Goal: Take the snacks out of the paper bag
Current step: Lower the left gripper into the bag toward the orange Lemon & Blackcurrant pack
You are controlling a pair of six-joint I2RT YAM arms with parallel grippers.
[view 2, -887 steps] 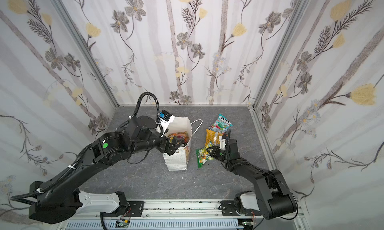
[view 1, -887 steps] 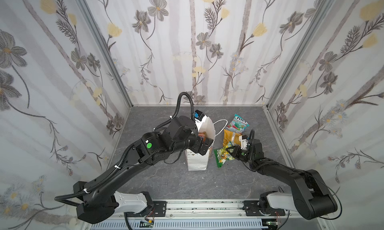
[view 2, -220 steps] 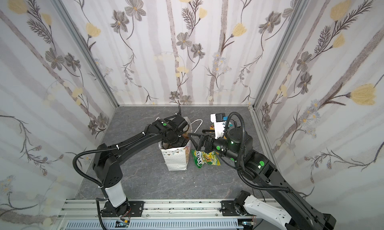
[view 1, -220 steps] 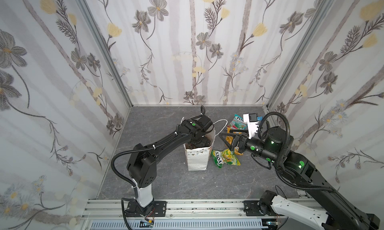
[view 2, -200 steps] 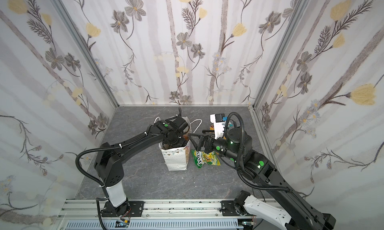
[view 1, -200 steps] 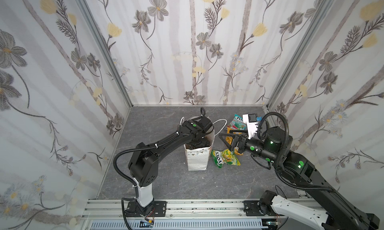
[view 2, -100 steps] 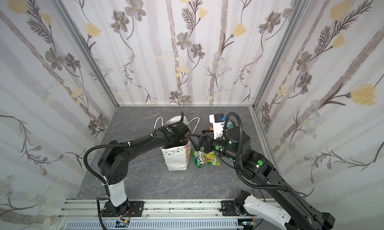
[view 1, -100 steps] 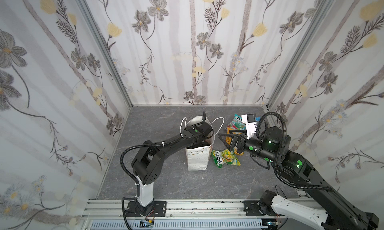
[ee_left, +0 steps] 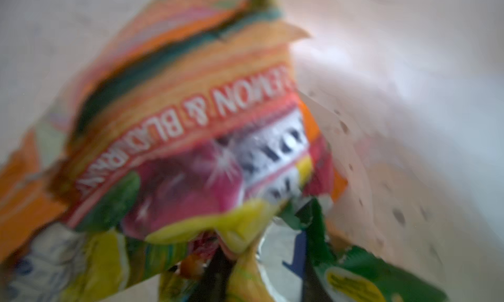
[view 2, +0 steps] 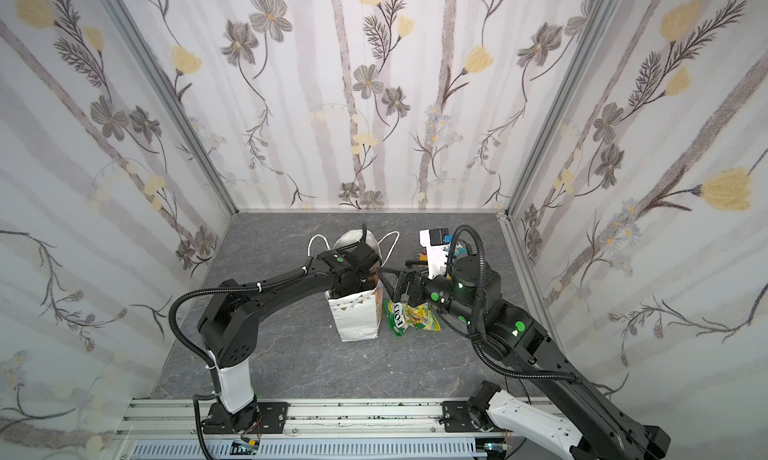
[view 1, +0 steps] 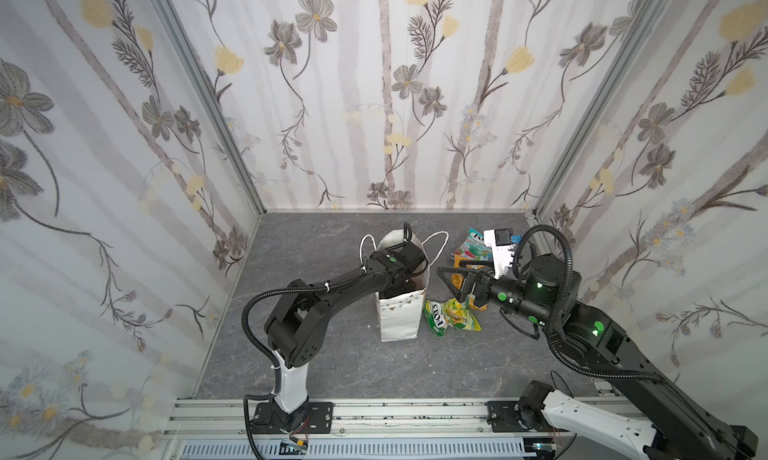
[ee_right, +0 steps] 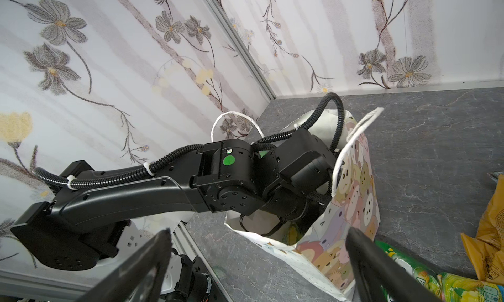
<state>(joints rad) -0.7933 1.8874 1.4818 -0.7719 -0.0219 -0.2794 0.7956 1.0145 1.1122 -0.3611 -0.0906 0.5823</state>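
Left arm (view 1: 332, 289) reaches down into the mouth of the paper bag (view 1: 399, 320). The left pincer (ee_left: 259, 262) is inside the bag and hidden in both top views.

Left wrist view is badly blurred. An orange-red packet (ee_left: 191, 128) with white lettering fills the space ahead of the left pincer. A yellow-green packet (ee_left: 218, 227) folds over right at the fingertips, and a green packet (ee_left: 381, 276) lies to one side. The white dotted wall of the bag shows beyond them. Something yellow sits between the dark fingers, but I cannot tell whether the jaws grip it or stand apart.

Right pincer (view 1: 448, 284) is spread wide and holds nothing. It is level with the bag's rim and points at the colourful side panel, close to it but apart. The bag stands upright on the grey table (view 1: 332, 366).

Packets outside the bag:
- a yellow-green candy packet (view 1: 451, 316) flat on the table just below the right pincer, beside the foot of the bag
- a yellow-orange packet (view 1: 477, 305) under the right pincer, towards its wrist
- a teal packet (view 1: 473, 244) beyond the right pincer, towards the back wall, partly covered by the wrist camera
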